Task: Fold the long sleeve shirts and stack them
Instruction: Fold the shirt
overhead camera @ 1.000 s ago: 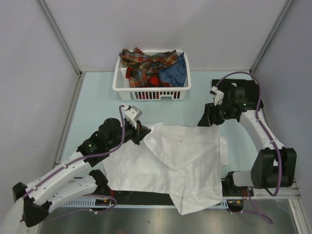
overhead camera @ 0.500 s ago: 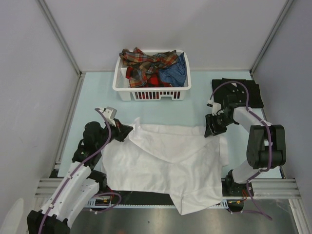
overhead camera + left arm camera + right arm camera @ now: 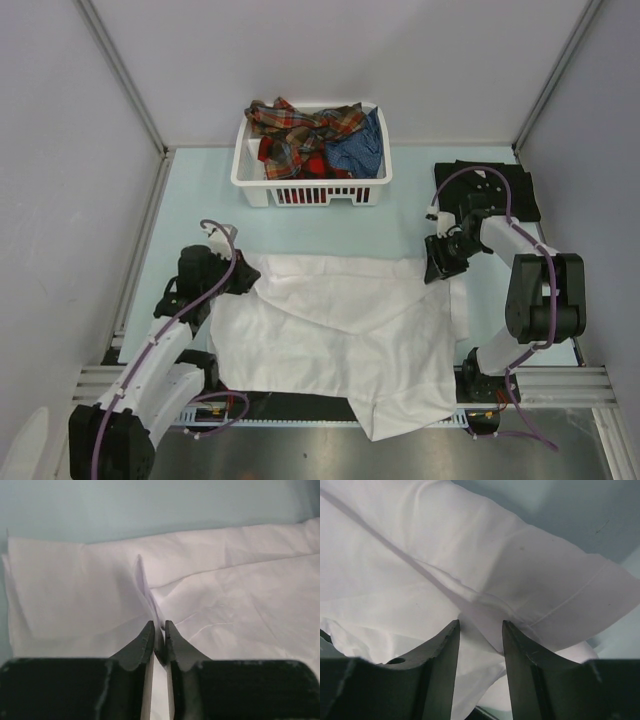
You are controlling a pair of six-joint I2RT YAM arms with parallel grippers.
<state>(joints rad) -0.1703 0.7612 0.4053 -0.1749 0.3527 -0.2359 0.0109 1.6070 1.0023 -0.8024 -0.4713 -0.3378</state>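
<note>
A white long sleeve shirt (image 3: 340, 330) lies spread across the middle of the table, its far edge pulled straight. My left gripper (image 3: 243, 272) is at its far left corner. In the left wrist view the jaws (image 3: 158, 625) are almost together, pinching a raised ridge of white cloth (image 3: 240, 580). My right gripper (image 3: 433, 270) sits at the shirt's far right corner. In the right wrist view its fingers (image 3: 480, 622) stand apart, with a bunched fold of white cloth (image 3: 420, 555) between them. A black shirt (image 3: 522, 190) lies at the back right.
A white slatted basket (image 3: 240, 170) stands at the back centre, holding plaid shirts (image 3: 300, 125) and a blue one (image 3: 360, 150). The white shirt's near hem hangs over the table's front rail (image 3: 300, 405). Grey walls close in the left, right and back.
My left gripper drew the shirt's far left corner leftward, flattening the folded-over part. The right gripper came down onto the far right corner and its jaws narrowed.
</note>
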